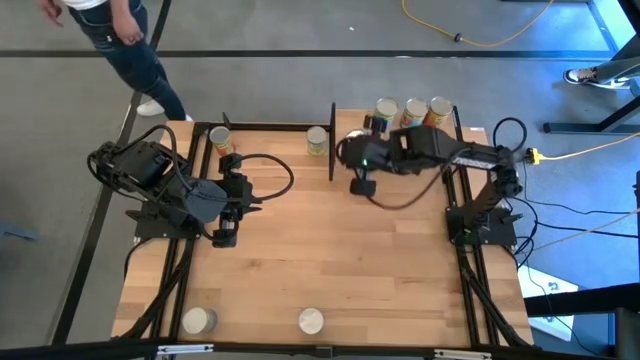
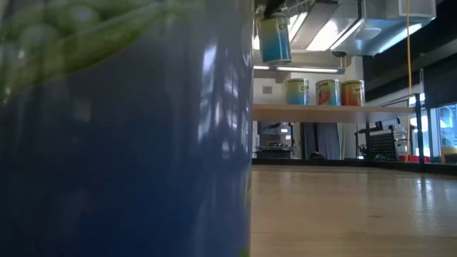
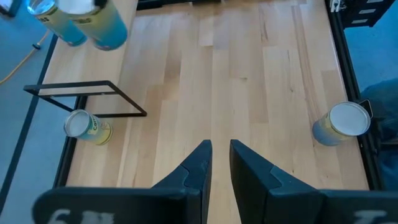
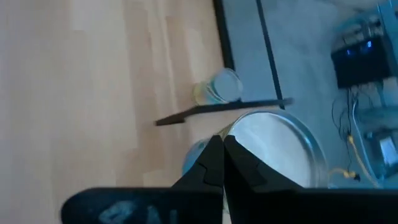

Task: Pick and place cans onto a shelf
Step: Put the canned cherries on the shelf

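My right gripper (image 2: 274, 10) is shut on a blue-labelled can (image 2: 275, 40). It holds the can in the air over the left end of the light-wood shelf (image 2: 335, 112). The gripper's own fingers show in the right wrist view (image 4: 217, 148). Three cans (image 2: 328, 92) stand upright on the shelf board and also show in the high view (image 1: 412, 110). My left gripper (image 3: 221, 155) is empty, its fingers a narrow gap apart, at the table's left side (image 1: 245, 200). Other cans stand on the tabletop. My right gripper pinches the blue can's silvery top rim (image 4: 235, 134) between its two fingers, which come from above and point down. The can hangs below the fingers, lifted clear and higher than the shelf board, slightly tilted.
A yellowish can (image 1: 317, 140) stands by the shelf's black end frame (image 1: 331, 140), and an orange can (image 1: 221, 140) stands at the far left. Two cans (image 1: 200, 320) (image 1: 312, 320) stand at the near edge; one fills the left of the low view (image 2: 121, 143). A person (image 1: 120, 40) stands beyond the far edge.
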Action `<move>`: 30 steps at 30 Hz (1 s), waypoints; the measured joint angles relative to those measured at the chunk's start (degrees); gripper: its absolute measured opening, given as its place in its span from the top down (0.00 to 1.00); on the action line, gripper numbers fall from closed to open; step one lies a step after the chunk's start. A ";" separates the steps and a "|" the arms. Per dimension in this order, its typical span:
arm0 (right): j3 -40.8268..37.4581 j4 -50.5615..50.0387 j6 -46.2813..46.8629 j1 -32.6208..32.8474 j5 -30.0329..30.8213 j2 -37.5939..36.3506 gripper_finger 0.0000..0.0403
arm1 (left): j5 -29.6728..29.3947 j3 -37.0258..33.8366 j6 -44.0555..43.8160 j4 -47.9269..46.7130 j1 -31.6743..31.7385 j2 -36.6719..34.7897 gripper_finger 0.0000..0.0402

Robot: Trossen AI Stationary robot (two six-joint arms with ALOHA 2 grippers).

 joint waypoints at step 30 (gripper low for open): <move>-0.92 14.02 -2.28 -31.59 -24.64 5.85 1.00 | -13.39 0.00 -2.63 -3.11 0.71 0.00 0.87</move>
